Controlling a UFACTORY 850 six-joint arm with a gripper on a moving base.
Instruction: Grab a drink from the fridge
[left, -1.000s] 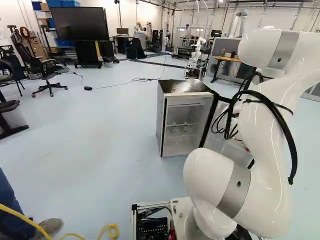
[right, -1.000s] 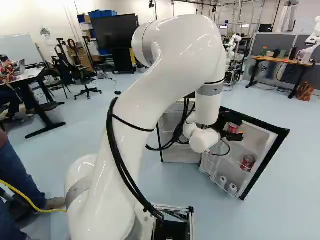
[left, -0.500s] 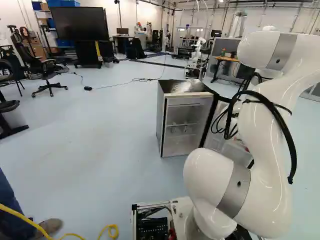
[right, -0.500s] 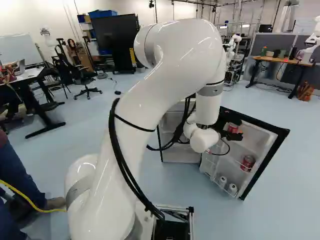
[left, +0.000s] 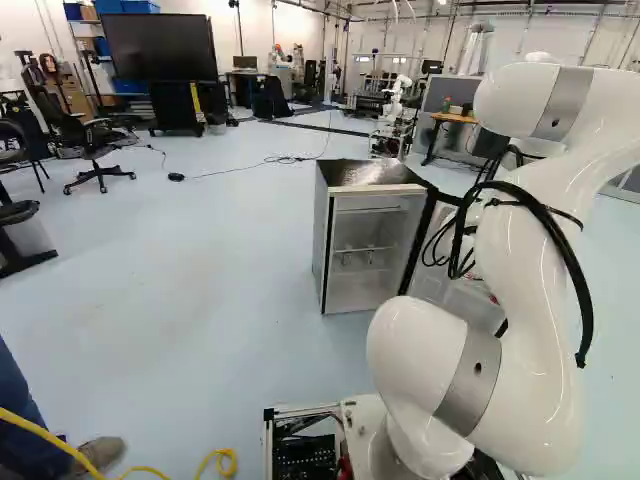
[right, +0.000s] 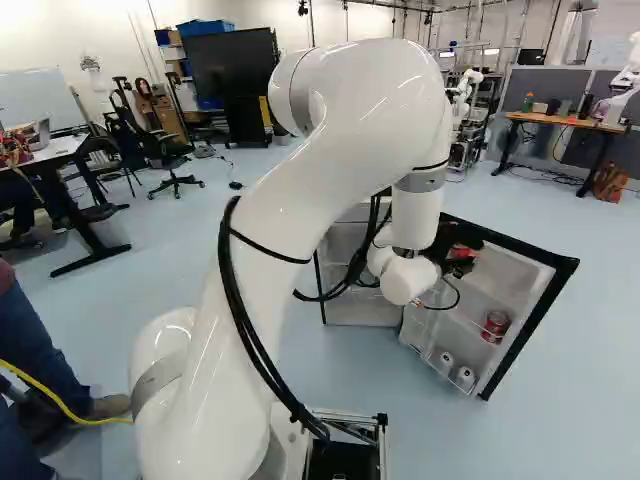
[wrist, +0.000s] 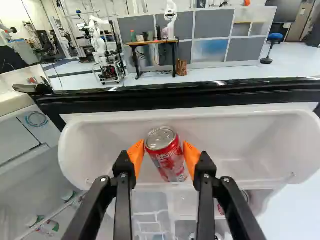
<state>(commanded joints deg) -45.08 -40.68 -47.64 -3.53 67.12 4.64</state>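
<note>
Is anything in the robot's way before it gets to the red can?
No, nothing I can see is in the way! The gripper is right at the red can. The can is in the white door bin, and no other thing shows between the gripper and it.

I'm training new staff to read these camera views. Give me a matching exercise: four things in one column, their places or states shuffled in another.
Things:
1. White-lined, black-edged fridge door
2. Silver-topped red drink can
3. Pair of small pale cans
4. Large black flat screen

Places or states:
A. Upper left of the left base view
B. In the claw
C. Swung open
D. Low in the door

Pairs: 1-C, 2-B, 3-D, 4-A
</note>
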